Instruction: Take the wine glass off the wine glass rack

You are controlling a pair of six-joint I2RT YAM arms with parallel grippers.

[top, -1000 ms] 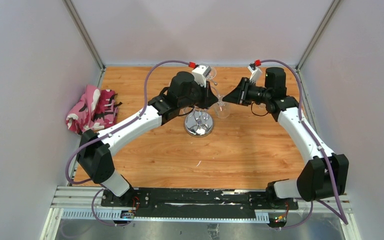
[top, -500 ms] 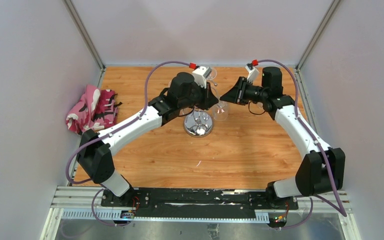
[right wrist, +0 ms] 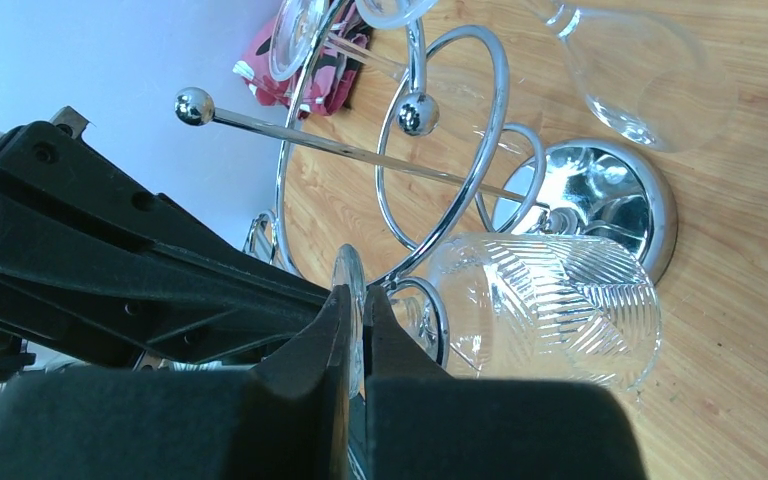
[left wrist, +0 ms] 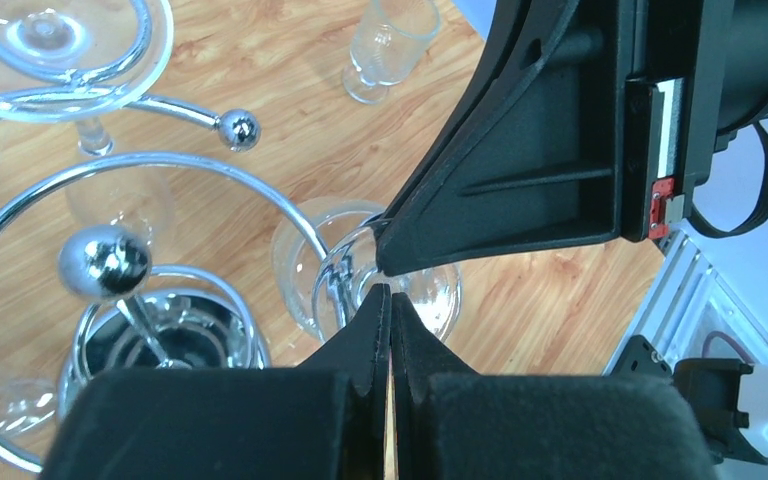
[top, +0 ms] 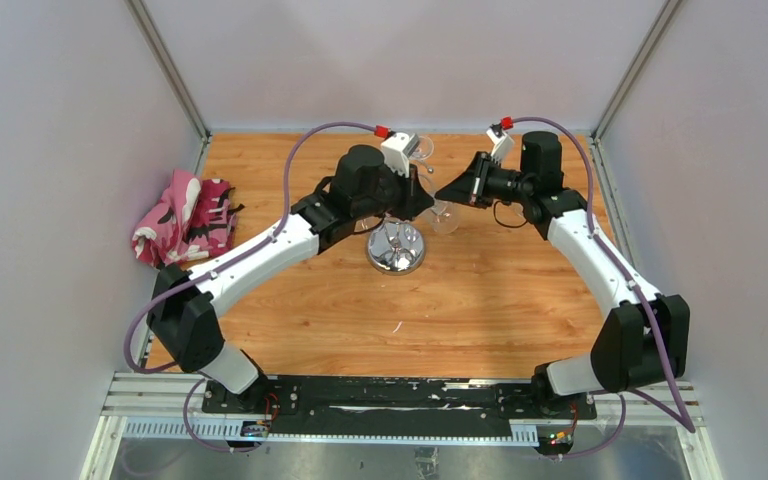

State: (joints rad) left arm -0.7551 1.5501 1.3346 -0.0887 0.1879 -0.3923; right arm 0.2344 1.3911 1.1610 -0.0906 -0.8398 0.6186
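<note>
The wooden table [top: 500, 300] filled the scene, with a pink cloth [top: 185, 228] bunched at its left edge. The left arm [top: 260, 250] and right arm [top: 590, 250] reached in to meet over its far middle. There stood the wine glass rack [top: 397, 250], its mirror base on the wood and its rings and ball-tipped arms above. The wine glass [right wrist: 550, 310], with a ribbed bowl, hung just right of the rack's base, its stem seemingly not yet free of a curled hook. A second glass [left wrist: 50, 30] hung elsewhere on the rack. The right gripper [right wrist: 357, 300] had its fingers pinched on the thin disc of the wine glass's foot. The left gripper [left wrist: 390, 305] sat almost tip to tip with it, fingers pressed together with only a slit between. Whether a rack wire was caught in them could not be told. I judged the main danger to be pulling before the foot cleared the hook, which would drag the light rack over and shake loose the second glass. The edge-on pinch could also let the heavy bowl swing and slip, and the crowded grippers could knock each other.
</note>
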